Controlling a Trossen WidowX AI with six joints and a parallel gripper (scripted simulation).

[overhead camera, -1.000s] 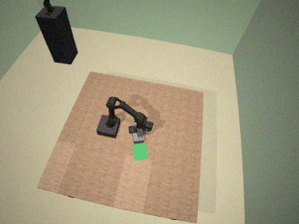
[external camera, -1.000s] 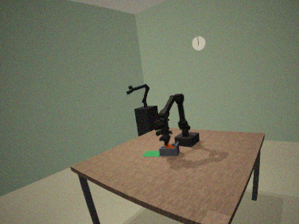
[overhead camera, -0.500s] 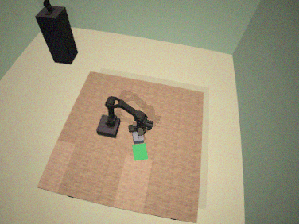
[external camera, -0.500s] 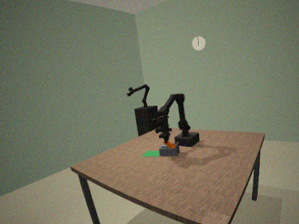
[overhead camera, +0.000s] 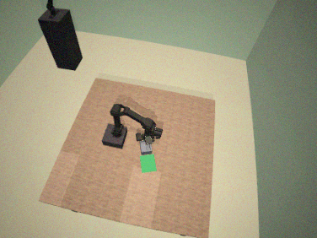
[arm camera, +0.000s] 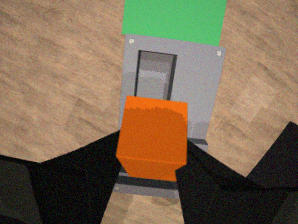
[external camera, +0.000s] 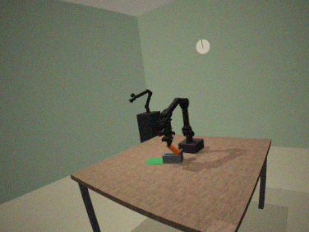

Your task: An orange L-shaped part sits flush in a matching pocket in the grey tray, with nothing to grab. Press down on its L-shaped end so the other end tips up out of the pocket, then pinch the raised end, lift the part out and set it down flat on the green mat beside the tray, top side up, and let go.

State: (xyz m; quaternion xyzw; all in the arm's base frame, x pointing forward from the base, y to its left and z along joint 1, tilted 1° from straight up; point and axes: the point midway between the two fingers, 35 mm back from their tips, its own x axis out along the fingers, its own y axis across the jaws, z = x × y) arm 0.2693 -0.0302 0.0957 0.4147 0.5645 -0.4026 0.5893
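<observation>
The orange part (external camera: 174, 149) (arm camera: 154, 125) is tilted steeply above the grey tray (overhead camera: 146, 149) (external camera: 172, 159) (arm camera: 200, 85). My gripper (external camera: 168, 144) (arm camera: 150, 140) is shut on its raised end, with one finger on each side in the wrist view. In the exterior view the part slopes down from the fingertips toward the tray's arm-base side. The visible end of the pocket is empty; whether the part's low end touches the tray cannot be told. The green mat (overhead camera: 147, 164) (external camera: 154, 161) (arm camera: 175, 17) lies flat beside the tray, with nothing on it.
The arm's dark base (overhead camera: 115, 136) (external camera: 191, 145) stands on the wooden table (overhead camera: 97, 177) (external camera: 164, 185) near the tray. A black pedestal (overhead camera: 62, 40) (external camera: 147, 125) with another small arm stands beyond the table.
</observation>
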